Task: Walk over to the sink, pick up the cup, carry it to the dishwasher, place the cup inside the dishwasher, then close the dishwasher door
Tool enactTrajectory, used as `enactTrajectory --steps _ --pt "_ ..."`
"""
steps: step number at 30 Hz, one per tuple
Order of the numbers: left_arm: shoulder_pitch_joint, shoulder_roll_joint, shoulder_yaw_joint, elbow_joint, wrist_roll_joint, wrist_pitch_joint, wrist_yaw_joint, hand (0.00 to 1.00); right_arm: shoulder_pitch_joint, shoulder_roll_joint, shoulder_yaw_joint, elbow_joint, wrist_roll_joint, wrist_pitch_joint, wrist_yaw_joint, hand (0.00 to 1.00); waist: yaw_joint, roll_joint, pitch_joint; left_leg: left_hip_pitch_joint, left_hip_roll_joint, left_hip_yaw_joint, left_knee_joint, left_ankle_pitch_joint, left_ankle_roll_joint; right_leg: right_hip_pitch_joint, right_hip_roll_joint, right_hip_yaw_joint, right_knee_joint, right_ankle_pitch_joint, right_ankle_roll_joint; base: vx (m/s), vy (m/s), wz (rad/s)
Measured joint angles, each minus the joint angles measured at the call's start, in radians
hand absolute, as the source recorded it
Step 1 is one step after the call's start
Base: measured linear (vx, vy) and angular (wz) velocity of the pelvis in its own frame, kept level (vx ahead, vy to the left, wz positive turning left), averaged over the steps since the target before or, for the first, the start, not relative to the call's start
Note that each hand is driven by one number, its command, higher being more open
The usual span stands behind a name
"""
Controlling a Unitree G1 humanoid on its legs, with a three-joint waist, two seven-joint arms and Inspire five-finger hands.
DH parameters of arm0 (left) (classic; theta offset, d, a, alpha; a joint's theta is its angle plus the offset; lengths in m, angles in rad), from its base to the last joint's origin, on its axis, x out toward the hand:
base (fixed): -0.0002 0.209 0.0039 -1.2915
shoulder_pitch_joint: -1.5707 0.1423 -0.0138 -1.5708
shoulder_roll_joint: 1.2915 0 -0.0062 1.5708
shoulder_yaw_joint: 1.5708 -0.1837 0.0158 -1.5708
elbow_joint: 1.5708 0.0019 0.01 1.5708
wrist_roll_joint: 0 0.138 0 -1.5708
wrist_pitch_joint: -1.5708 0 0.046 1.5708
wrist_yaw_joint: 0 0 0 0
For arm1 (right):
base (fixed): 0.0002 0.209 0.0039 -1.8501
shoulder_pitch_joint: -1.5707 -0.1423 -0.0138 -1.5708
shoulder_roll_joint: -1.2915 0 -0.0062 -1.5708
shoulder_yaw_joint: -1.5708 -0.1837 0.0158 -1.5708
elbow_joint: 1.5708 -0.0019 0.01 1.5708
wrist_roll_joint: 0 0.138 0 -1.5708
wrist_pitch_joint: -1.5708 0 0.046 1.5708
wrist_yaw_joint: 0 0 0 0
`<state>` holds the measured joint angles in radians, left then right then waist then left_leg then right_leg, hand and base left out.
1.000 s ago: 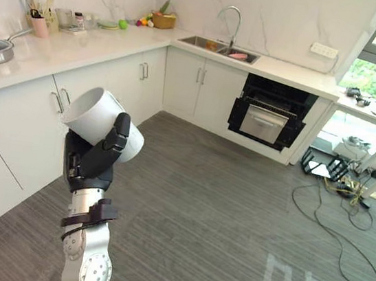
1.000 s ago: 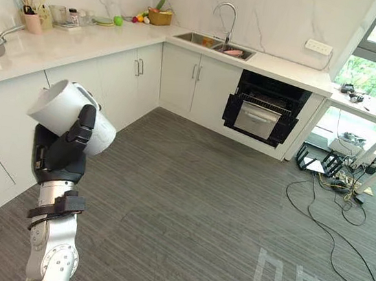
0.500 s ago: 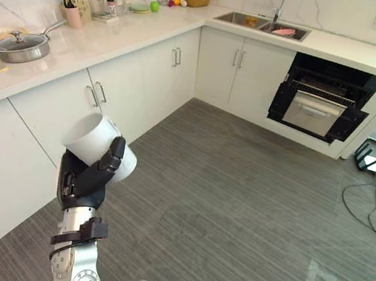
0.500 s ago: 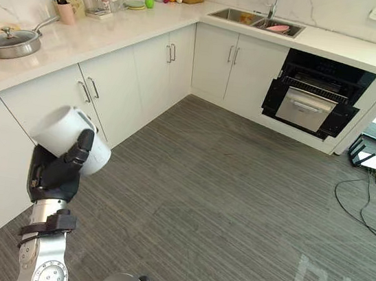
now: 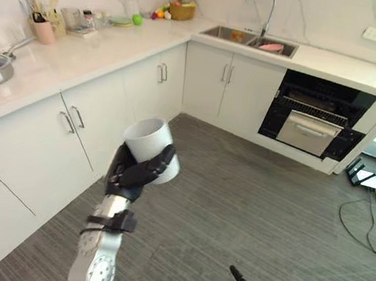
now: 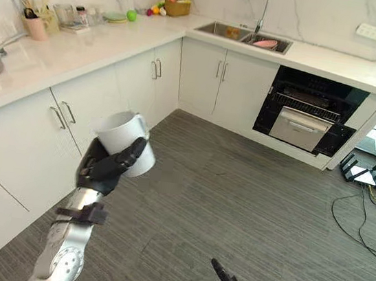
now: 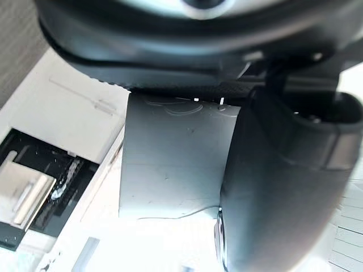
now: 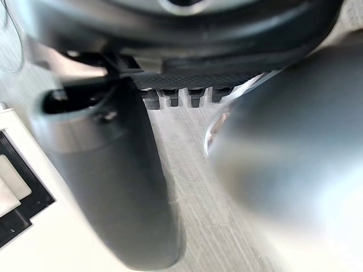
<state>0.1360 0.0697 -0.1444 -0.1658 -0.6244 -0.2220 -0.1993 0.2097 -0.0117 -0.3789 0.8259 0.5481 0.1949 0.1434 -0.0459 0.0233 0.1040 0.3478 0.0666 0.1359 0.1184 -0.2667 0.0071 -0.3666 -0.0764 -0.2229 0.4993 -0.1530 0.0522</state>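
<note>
The left robot hand, fingers curled round the white cylindrical cup, should hold it level while approaching the open black dishwasher well beyond, to its right.

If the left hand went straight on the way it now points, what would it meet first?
The left hand is curled round the white cup; past it the way looks free over the floor until, probably, the white cabinet doors beside the open dishwasher. Depth is unclear.
</note>
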Motion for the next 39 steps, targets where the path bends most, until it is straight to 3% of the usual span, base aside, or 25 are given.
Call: enactTrajectory --steps 1,2,3,4,5,8,9,10,11,13,15,17,19,20,22,24,27,28,30,31,32,33,34,37,39 --pt "0.009 -0.011 -0.007 -0.008 0.000 0.000 0.000 0.00 0.016 0.003 0.024 -0.017 0.002 0.008 -0.002 1.00 -0.002 -0.013 -0.003 0.023 0.002 0.004 0.037 -0.030 -0.028 0.000 0.011 0.045 -0.115 0.078 0.002 0.61 -0.258 0.30" --pt "0.037 -0.012 -0.007 -0.037 0.001 -0.002 -0.001 0.00 0.044 0.005 0.057 -0.028 0.003 0.009 -0.001 1.00 -0.004 -0.055 -0.020 0.047 -0.003 -0.002 0.081 -0.071 -0.055 0.002 -0.016 0.072 -0.122 0.191 -0.046 0.65 -0.284 0.30" --pt "0.048 -0.014 -0.007 -0.041 0.002 -0.009 -0.002 0.00 0.048 0.000 0.056 -0.030 0.011 0.018 0.000 1.00 -0.005 -0.054 -0.021 0.065 0.005 -0.005 0.100 -0.093 -0.070 0.000 -0.015 0.068 -0.080 0.248 -0.088 0.63 -0.302 0.23" --pt "0.063 -0.045 -0.007 -0.031 0.015 -0.012 0.002 0.00 0.041 -0.040 0.064 -0.030 0.016 0.031 -0.005 1.00 -0.003 -0.004 -0.017 0.070 0.062 -0.004 0.141 -0.109 -0.075 -0.001 0.025 0.042 -0.018 0.171 -0.099 0.45 -0.237 0.06" --pt "0.062 -0.051 -0.006 -0.030 0.023 -0.013 0.000 0.00 0.027 -0.049 0.073 -0.035 0.016 0.031 -0.019 1.00 0.004 0.015 -0.021 0.055 0.081 -0.013 0.174 -0.088 -0.064 -0.001 0.043 0.029 -0.004 0.140 -0.113 0.61 -0.365 0.01" --pt "0.060 -0.064 0.009 -0.031 0.027 -0.015 -0.003 0.00 0.013 -0.048 0.110 -0.054 0.008 0.057 -0.041 1.00 0.011 0.020 -0.007 -0.002 0.137 -0.049 0.374 0.059 -0.064 0.070 0.098 -0.005 -0.026 0.057 -0.141 0.45 -0.277 -0.08" --pt "0.061 -0.074 0.013 -0.030 0.027 -0.015 -0.003 0.00 0.013 -0.054 0.108 -0.060 0.008 0.070 -0.046 1.00 0.019 0.037 0.005 -0.071 0.172 -0.060 0.526 0.156 -0.065 0.125 0.129 -0.018 -0.084 0.054 -0.142 0.42 -0.199 -0.23" --pt "0.064 -0.091 0.014 -0.032 0.027 -0.018 -0.006 0.00 0.022 -0.064 0.115 -0.078 0.008 0.084 -0.048 1.00 0.030 0.058 0.012 -0.170 0.213 -0.077 0.689 0.314 -0.095 0.152 0.136 -0.033 -0.038 0.013 -0.116 0.57 -0.172 -0.10" --pt "0.064 -0.110 0.018 -0.033 0.027 -0.024 -0.019 0.00 0.044 -0.073 0.127 -0.109 0.016 0.099 -0.051 1.00 0.036 0.042 0.028 -0.293 0.234 -0.091 0.920 0.388 -0.122 0.210 0.136 -0.039 -0.031 -0.043 -0.148 0.51 -0.142 0.06" --pt "0.089 -0.108 0.017 -0.033 0.036 -0.023 -0.029 0.00 0.043 -0.079 0.144 -0.118 0.015 0.106 -0.066 1.00 0.041 0.049 0.038 -0.467 0.243 -0.075 1.089 0.296 -0.103 0.302 0.164 -0.044 -0.115 -0.056 -0.160 0.35 -0.111 0.10" --pt "0.103 -0.095 0.024 -0.038 0.035 -0.025 -0.045 0.00 0.058 -0.097 0.173 -0.137 0.009 0.120 -0.070 1.00 0.076 0.040 0.032 -0.591 0.241 0.057 0.971 0.138 -0.056 0.414 0.165 -0.033 -0.243 -0.032 -0.130 0.39 -0.111 -0.17" --pt "0.110 -0.099 0.039 -0.041 0.033 -0.025 -0.049 0.00 0.052 -0.107 0.173 -0.133 0.010 0.132 -0.070 1.00 0.099 0.045 0.020 -0.579 0.223 0.134 0.668 0.088 -0.056 0.461 0.163 -0.006 -0.291 -0.019 -0.147 0.44 -0.066 -0.36" --pt "0.124 -0.107 0.052 -0.055 0.025 -0.026 -0.049 0.00 0.034 -0.105 0.177 -0.130 0.012 0.137 -0.070 1.00 0.100 0.042 0.017 -0.538 0.187 0.177 0.327 0.104 -0.059 0.504 0.158 0.019 -0.319 -0.025 -0.136 0.58 0.027 -0.39" --pt "0.134 -0.111 0.046 -0.058 0.018 -0.026 -0.053 0.00 0.032 -0.096 0.177 -0.130 0.013 0.133 -0.070 1.00 0.106 0.030 0.012 -0.533 0.161 0.174 0.213 0.168 -0.060 0.522 0.145 0.039 -0.328 -0.038 -0.117 0.47 0.085 -0.36" --pt "0.159 -0.111 0.022 -0.058 0.017 -0.027 -0.070 0.00 0.037 -0.082 0.180 -0.129 0.018 0.125 -0.070 1.00 0.107 0.013 -0.010 -0.530 0.109 0.158 0.123 0.258 -0.065 0.548 0.120 0.059 -0.333 -0.057 -0.084 0.44 0.147 -0.18" --pt "0.173 -0.107 -0.016 -0.058 0.019 -0.047 -0.088 0.00 0.031 -0.069 0.179 -0.103 0.018 0.127 -0.077 1.00 0.117 -0.014 -0.030 -0.502 0.058 0.140 0.071 0.329 -0.027 0.575 0.081 0.094 -0.327 -0.088 -0.044 0.44 0.184 -0.09" --pt "0.160 -0.075 -0.027 -0.064 0.016 -0.050 -0.090 0.00 -0.003 -0.034 0.176 -0.046 0.037 0.149 -0.097 1.00 0.119 -0.060 -0.055 -0.472 0.042 0.171 0.186 0.248 0.000 0.608 0.037 0.162 -0.268 -0.078 -0.020 0.44 0.162 -0.15" --pt "0.149 -0.049 -0.024 -0.062 0.016 -0.049 -0.089 0.00 -0.018 -0.012 0.159 -0.027 0.055 0.147 -0.100 1.00 0.128 -0.072 -0.053 -0.496 0.051 0.172 0.317 0.178 -0.004 0.630 0.037 0.167 -0.218 -0.057 -0.020 0.29 0.143 -0.12" --pt "0.137 -0.027 -0.057 -0.056 0.016 -0.047 -0.094 0.00 -0.001 -0.011 0.110 0.008 0.092 0.126 -0.098 1.00 0.117 -0.062 -0.099 -0.464 0.025 0.138 0.255 0.144 0.021 0.550 0.032 0.138 0.012 -0.057 -0.019 0.22 0.168 0.13" --pt "0.122 -0.006 -0.062 -0.054 0.017 -0.042 -0.106 0.00 -0.011 -0.004 0.097 0.029 0.099 0.116 -0.103 1.00 0.107 -0.085 -0.116 -0.433 -0.013 0.127 0.224 0.119 0.016 0.483 -0.013 0.137 0.183 -0.046 -0.008 0.25 0.130 0.39" --pt "0.102 0.014 -0.075 -0.059 0.017 -0.028 -0.116 0.00 -0.016 0.006 0.088 0.029 0.120 0.115 -0.108 1.00 0.100 -0.132 -0.110 -0.386 -0.069 0.129 0.189 0.100 0.027 0.393 -0.082 0.133 0.387 0.050 -0.006 0.35 0.137 0.29" --pt "0.107 0.019 -0.093 -0.070 0.017 -0.014 -0.117 0.00 -0.011 0.003 0.070 0.014 0.131 0.108 -0.107 1.00 0.098 -0.133 -0.106 -0.334 -0.088 0.130 0.147 0.087 0.033 0.309 -0.122 0.122 0.528 0.269 -0.036 0.32 0.110 0.11" --pt "0.106 0.022 -0.108 -0.070 0.019 -0.012 -0.117 0.00 -0.010 -0.007 0.065 0.004 0.133 0.099 -0.106 1.00 0.094 -0.110 -0.109 -0.306 -0.083 0.129 0.123 0.084 0.037 0.265 -0.121 0.124 0.587 0.367 -0.050 0.33 0.143 -0.08" --pt "0.081 0.017 -0.129 -0.059 0.036 -0.012 -0.097 0.00 -0.036 0.005 0.079 -0.061 0.131 0.068 -0.087 1.00 0.057 -0.090 -0.084 -0.220 -0.041 0.143 0.093 0.063 0.025 0.051 -0.088 0.100 0.684 0.112 -0.036 0.35 0.097 -0.05" --pt "0.049 0.019 -0.137 -0.051 0.036 0.006 -0.080 0.00 -0.036 0.030 0.079 -0.099 0.134 0.033 -0.094 1.00 0.040 -0.063 -0.063 -0.125 0.007 0.152 0.066 0.040 -0.014 0.029 -0.043 -0.032 0.418 0.020 -0.029 0.53 0.006 -0.09"
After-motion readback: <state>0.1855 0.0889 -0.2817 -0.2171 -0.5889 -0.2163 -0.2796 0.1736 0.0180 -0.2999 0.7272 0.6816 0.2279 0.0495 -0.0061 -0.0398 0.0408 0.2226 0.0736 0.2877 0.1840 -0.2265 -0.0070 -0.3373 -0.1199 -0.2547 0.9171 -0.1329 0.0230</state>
